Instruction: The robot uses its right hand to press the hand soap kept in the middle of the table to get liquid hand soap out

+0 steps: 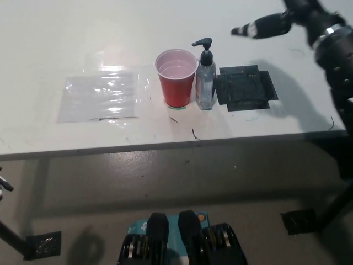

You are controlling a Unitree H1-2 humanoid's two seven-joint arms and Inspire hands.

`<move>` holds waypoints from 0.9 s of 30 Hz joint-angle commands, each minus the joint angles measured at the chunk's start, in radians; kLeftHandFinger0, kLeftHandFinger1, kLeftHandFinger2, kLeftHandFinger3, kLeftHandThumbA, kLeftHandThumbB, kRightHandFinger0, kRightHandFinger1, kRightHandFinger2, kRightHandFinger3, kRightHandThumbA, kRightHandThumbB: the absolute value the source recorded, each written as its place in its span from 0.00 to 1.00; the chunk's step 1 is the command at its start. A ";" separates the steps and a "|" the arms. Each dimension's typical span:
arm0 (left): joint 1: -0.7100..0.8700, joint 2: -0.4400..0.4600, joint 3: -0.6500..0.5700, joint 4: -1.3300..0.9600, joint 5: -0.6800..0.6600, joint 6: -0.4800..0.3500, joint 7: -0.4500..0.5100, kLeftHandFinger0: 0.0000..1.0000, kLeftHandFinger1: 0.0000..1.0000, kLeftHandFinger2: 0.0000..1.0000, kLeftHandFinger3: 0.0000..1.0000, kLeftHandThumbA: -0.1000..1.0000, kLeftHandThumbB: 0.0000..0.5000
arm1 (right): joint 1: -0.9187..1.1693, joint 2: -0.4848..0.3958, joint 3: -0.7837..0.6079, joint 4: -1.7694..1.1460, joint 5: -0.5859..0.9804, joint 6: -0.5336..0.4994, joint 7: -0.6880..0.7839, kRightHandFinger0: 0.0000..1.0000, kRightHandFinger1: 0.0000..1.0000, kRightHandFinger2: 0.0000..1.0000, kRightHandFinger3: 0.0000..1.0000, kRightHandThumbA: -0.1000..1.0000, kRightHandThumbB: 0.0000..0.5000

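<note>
Overhead light fell bright and even on the white desk (66, 44). Glare glinted off the clear plastic sheet (99, 96). The right hand (276, 23) looked slightly motion-blurred and cast a soft grey shadow. The floor (165, 176) below was dimmer.

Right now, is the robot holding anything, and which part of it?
Nothing is held. The black right robot hand is above the table, apart from the soap bottle. The black left robot hand barely shows at the left edge.

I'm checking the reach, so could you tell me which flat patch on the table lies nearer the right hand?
The black patch, right of the soap bottle, lies below the right hand; the clear plastic sheet lies beyond the red cup.
</note>
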 commanded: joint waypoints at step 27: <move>-0.067 0.016 0.059 -0.018 0.110 0.019 -0.120 1.00 1.00 1.00 0.80 0.34 0.00 | -0.133 0.071 0.113 0.272 -0.155 -0.211 0.099 0.55 0.69 0.82 1.00 1.00 0.83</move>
